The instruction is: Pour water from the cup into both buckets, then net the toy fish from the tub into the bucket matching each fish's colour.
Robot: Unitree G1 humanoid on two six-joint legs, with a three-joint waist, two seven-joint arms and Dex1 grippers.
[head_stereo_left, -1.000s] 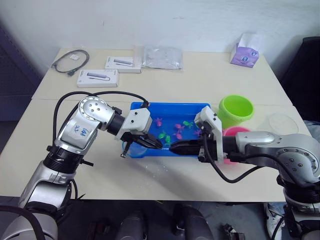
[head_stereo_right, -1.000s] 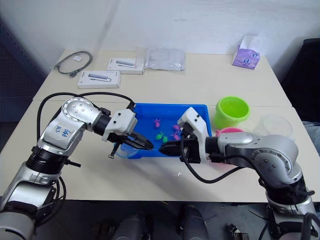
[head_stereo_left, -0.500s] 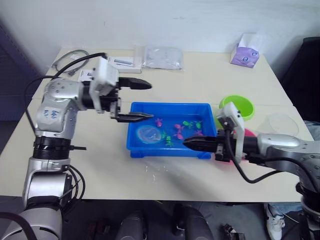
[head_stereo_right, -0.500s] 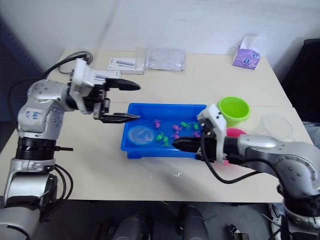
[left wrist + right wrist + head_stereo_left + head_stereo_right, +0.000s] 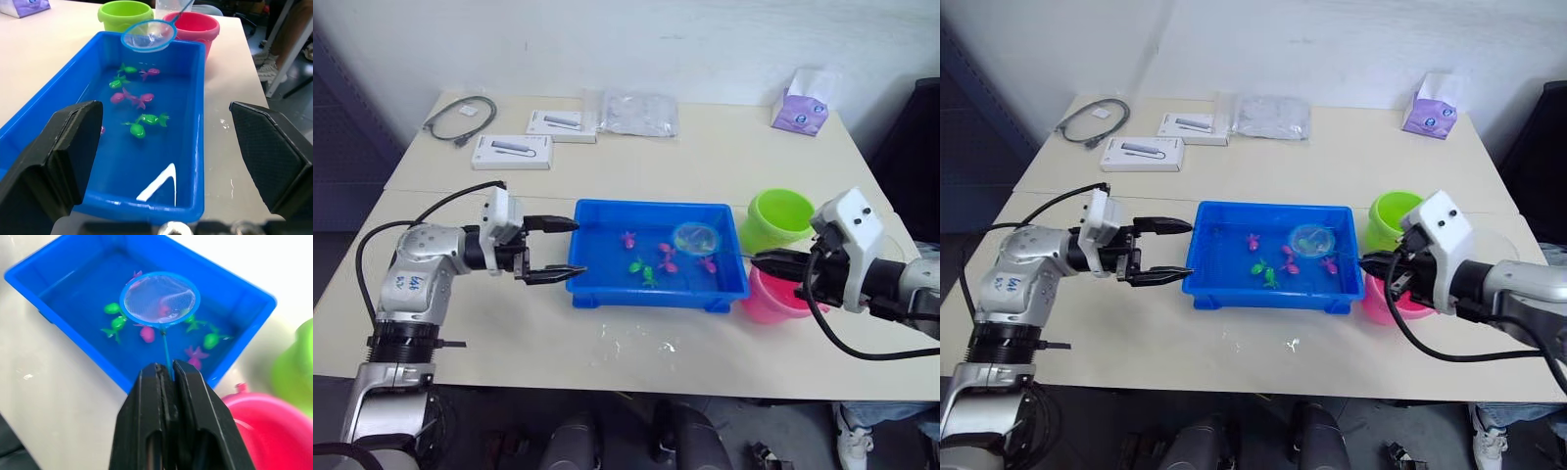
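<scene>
A pale beige counter [image 5: 724, 147] made of two tops is butting together along a seam, standing against a plain white wall [image 5: 636, 39]. Soft, even light is falling across it. At its far edge a coiled grey cable [image 5: 457, 117], two flat white boxes [image 5: 513, 152], a clear plastic bag [image 5: 640, 113] and a purple tissue pack [image 5: 800, 108] are lying. Dark floor [image 5: 337, 186] is showing beside the counter.

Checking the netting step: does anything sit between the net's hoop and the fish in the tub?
Nothing visible does. The right hand holds the net by its handle, the hoop poised over the tub's right end, with fish lying under and around it. The left hand is open outside the tub's left wall.
</scene>
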